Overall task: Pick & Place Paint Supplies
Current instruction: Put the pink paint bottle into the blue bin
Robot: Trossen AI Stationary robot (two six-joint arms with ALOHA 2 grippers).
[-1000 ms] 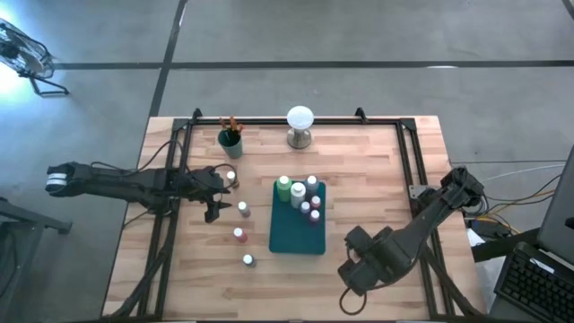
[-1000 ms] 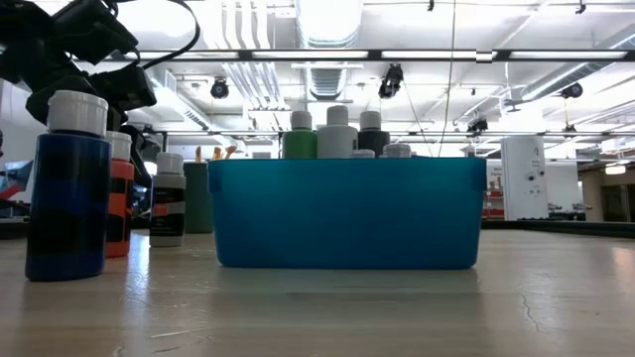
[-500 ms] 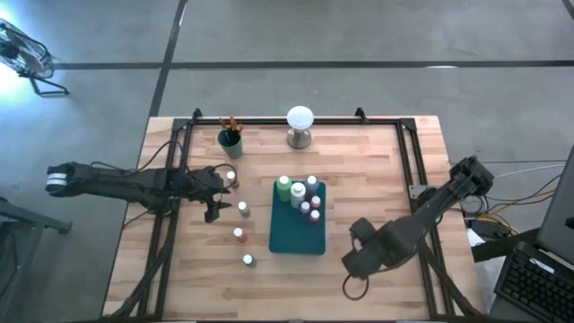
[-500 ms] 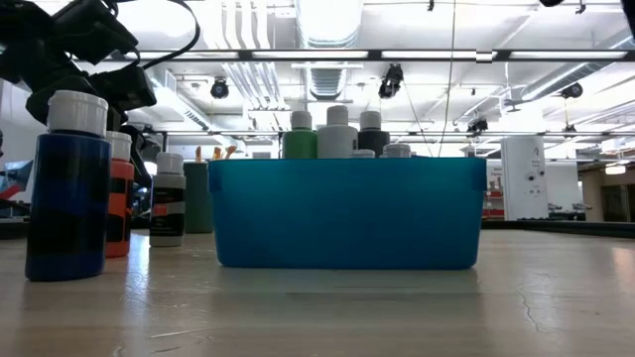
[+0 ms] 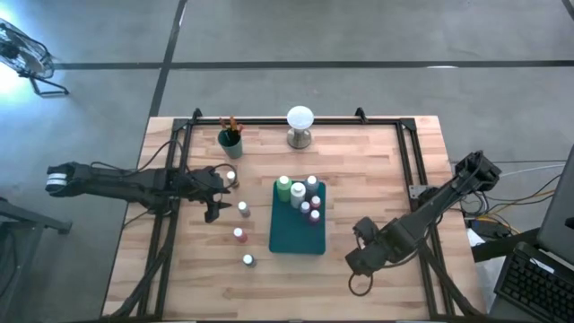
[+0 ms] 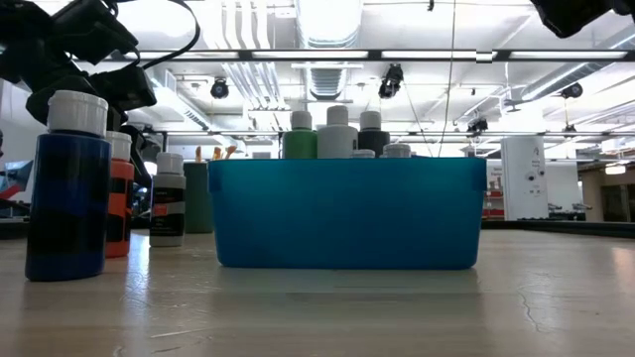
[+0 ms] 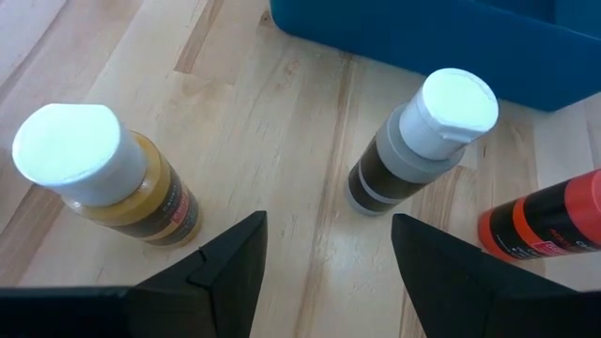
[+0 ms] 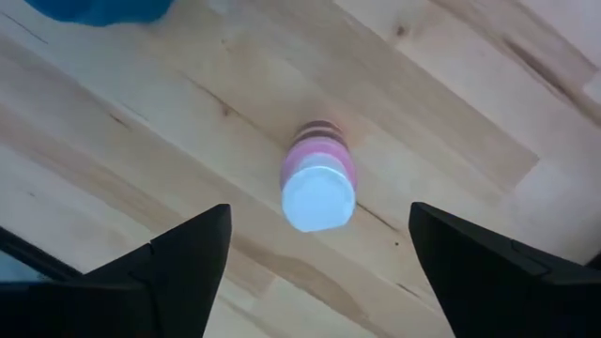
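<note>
On the wooden table (image 5: 377, 170), the right gripper (image 5: 360, 266) hangs near the front edge, right of the teal tray (image 5: 285, 235), its jaws spread wide and empty. Directly below it in the right wrist view stands a pink bottle (image 8: 319, 183) with a white cap, between the two fingers (image 8: 178, 272) but untouched.

Left of the tray, three white-capped bottles stand in a loose line toward the front edge: a blue bottle (image 6: 67, 188) nearest the front, then a red bottle (image 6: 118, 193), then a dark bottle (image 6: 168, 198). The left gripper (image 5: 215, 199) sits just beside the dark bottle (image 7: 418, 141), jaws apart and holding nothing, with a yellow-brown bottle (image 7: 103, 174) close by on its other side, toward the back edge.

Inside the tray, at its far end, are a green bottle (image 5: 283, 186), a grey bottle (image 5: 298, 194) and several smaller white-capped ones.

Near the back edge, a dark green cup (image 5: 230, 141) holds brushes (image 5: 230, 125) with orange-brown handles, and a white ball on a metal base (image 5: 300, 125) stands to its right.
</note>
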